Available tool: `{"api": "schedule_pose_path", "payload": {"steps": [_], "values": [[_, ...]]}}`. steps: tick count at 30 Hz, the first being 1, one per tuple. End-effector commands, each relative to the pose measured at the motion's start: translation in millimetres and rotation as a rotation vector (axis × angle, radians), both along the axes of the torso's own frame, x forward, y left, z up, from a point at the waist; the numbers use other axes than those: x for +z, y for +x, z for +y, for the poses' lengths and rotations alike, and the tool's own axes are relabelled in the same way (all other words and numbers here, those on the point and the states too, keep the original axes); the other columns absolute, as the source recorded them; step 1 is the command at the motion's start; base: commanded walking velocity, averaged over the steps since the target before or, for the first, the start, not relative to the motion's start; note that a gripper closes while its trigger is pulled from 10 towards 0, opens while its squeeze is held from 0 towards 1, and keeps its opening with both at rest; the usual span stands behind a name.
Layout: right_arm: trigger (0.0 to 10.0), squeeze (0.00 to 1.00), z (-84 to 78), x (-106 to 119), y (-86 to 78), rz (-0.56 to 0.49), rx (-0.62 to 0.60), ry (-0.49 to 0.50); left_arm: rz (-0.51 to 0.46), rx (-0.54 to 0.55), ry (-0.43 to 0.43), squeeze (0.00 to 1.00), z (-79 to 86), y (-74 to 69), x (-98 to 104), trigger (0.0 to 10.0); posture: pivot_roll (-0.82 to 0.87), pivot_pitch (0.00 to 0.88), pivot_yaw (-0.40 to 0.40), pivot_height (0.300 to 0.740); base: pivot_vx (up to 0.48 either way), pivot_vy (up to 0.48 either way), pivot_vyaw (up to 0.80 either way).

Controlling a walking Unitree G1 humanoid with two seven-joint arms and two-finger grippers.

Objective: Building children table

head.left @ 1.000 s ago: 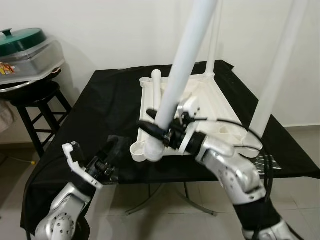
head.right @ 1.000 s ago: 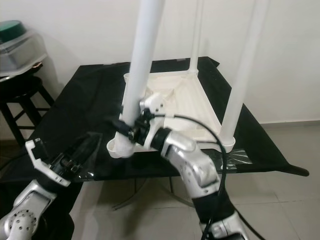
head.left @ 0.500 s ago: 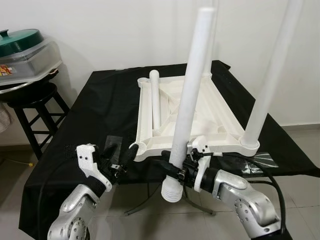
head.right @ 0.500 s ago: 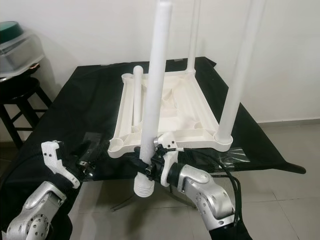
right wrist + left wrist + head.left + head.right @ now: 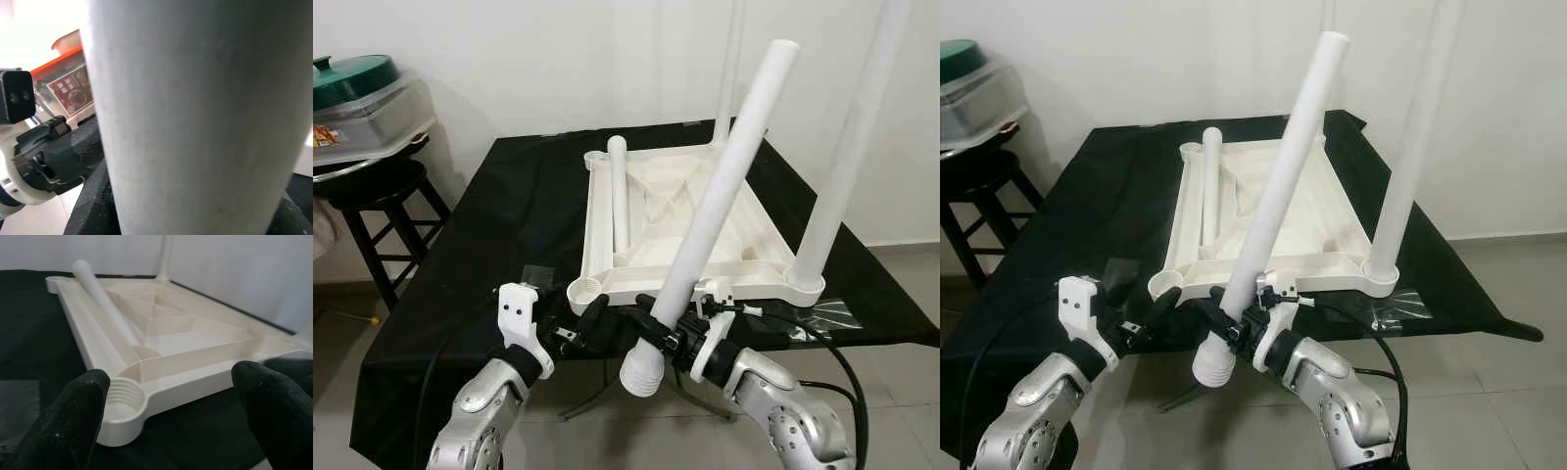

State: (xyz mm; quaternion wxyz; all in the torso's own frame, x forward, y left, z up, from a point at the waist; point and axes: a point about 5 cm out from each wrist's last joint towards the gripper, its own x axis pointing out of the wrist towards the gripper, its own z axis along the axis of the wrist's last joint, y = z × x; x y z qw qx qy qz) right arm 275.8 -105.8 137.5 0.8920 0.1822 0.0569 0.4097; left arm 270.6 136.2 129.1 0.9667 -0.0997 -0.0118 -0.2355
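A white plastic tabletop lies upside down on the black-covered table. Two white legs stand screwed into its right corners, one near and one far. A loose leg lies inside it along the left side. The near left threaded socket is empty. My right gripper is shut on another leg, low in front of the table edge. That leg leans up to the right, its threaded end down. My left gripper is open, just in front of the empty socket.
A black stool stands at the left and carries a clear container with a green lid. A white wall is close behind the table. Tiled floor lies to the right and front.
The held leg has tipped from nearly upright to leaning right, its threaded end now lower. My left gripper has come down and moved closer to the near left socket.
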Motion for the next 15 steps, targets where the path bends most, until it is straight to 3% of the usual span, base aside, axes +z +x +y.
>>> {"api": "schedule_pose_path", "payload": {"steps": [1,15], "values": [[10.0,0.00,3.6,0.6,-0.6,0.003,0.026,0.034,0.005,0.038,0.033,0.00,3.9,0.6,-3.2,10.0,-0.09,0.077,0.073,0.740,0.000,0.000,0.00],[10.0,0.00,4.8,1.4,1.9,0.003,0.029,0.052,-0.011,0.063,0.050,0.00,3.1,2.1,-0.7,10.0,-0.09,0.089,0.073,0.740,0.000,0.000,0.00]]}}
